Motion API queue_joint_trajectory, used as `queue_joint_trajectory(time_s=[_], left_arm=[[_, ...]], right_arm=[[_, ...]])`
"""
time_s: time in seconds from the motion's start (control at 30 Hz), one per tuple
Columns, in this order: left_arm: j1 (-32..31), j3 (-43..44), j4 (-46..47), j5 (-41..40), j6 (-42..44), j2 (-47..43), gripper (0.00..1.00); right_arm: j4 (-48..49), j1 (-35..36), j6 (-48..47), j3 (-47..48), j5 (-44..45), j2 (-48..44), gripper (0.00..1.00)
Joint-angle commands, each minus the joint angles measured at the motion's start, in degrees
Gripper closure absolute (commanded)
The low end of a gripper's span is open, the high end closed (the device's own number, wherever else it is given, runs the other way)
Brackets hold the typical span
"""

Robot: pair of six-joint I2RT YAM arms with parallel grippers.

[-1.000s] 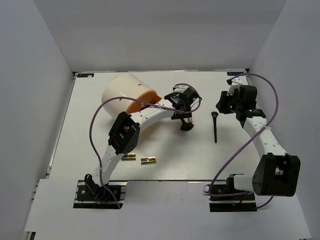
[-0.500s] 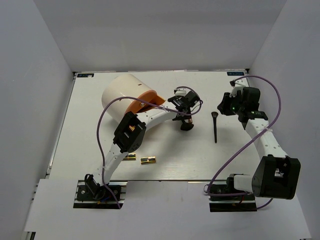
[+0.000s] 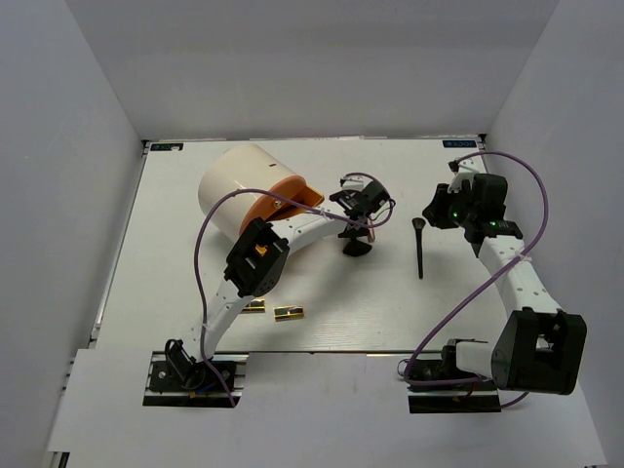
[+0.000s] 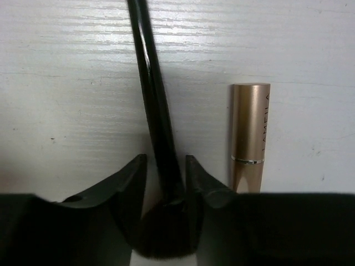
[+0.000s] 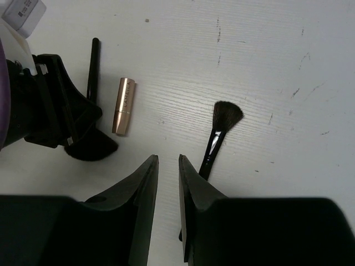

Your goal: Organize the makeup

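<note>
My left gripper (image 3: 357,232) (image 4: 165,160) is closing on a slim black brush (image 4: 150,100) near its bristle head (image 3: 357,249), low over the table. A rose-gold lipstick (image 4: 249,133) lies just right of it and also shows in the right wrist view (image 5: 124,105). A second black brush (image 3: 420,255) (image 5: 212,147) lies on the table. My right gripper (image 3: 432,211) (image 5: 168,158) hovers above its bristle end, jaws almost together and empty. Two little gold-and-black cases (image 3: 252,306) (image 3: 288,313) lie near the front.
A big cream cylinder with an orange face (image 3: 244,187) lies on its side at the back left, close to my left arm's forearm. Purple cables loop over both arms. White walls enclose the table (image 3: 175,273) on three sides.
My left arm's elbow has swung right and its wrist has settled lower over the brush, whose head shifted slightly left. My right gripper drifted a little toward the front.
</note>
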Motion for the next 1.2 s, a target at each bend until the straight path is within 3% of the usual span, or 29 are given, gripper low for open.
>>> queue_joint_trajectory(time_s=[0.0, 0.17, 0.27, 0.47, 0.8, 1.03, 1.17], left_arm=[[-0.1, 0.0, -2.3, 2.0, 1.1, 0.4, 0.58], [-0.6, -6.5, -2.6, 2.8, 4.7, -2.6, 0.75], [-0.6, -12.0, 0.2, 4.9, 6.8, -6.3, 0.8], [-1.1, -16.6, 7.7, 7.9, 11.9, -17.0, 0.84], [-2.2, -21.8, 18.4, 21.5, 22.3, -38.3, 0.83], [-0.9, -19.1, 7.5, 22.1, 30.6, -50.1, 0.82], [-0.9, -17.3, -1.3, 15.6, 34.1, -52.4, 0.82]], right_arm=[[1.4, -0.3, 1.3, -0.3, -1.1, -1.5, 0.73], [1.6, -0.3, 1.5, -0.3, -1.8, -1.5, 0.74], [1.8, -0.3, 1.6, -0.4, -2.3, -1.6, 0.74], [1.3, -0.2, 1.0, -0.8, -4.1, -1.9, 0.74], [1.2, -0.2, 0.2, -1.9, -4.8, -3.2, 0.74], [2.1, -0.2, 0.3, -2.6, -5.5, -3.2, 0.74], [2.6, -0.1, 0.7, -3.0, -5.9, -3.2, 0.75]])
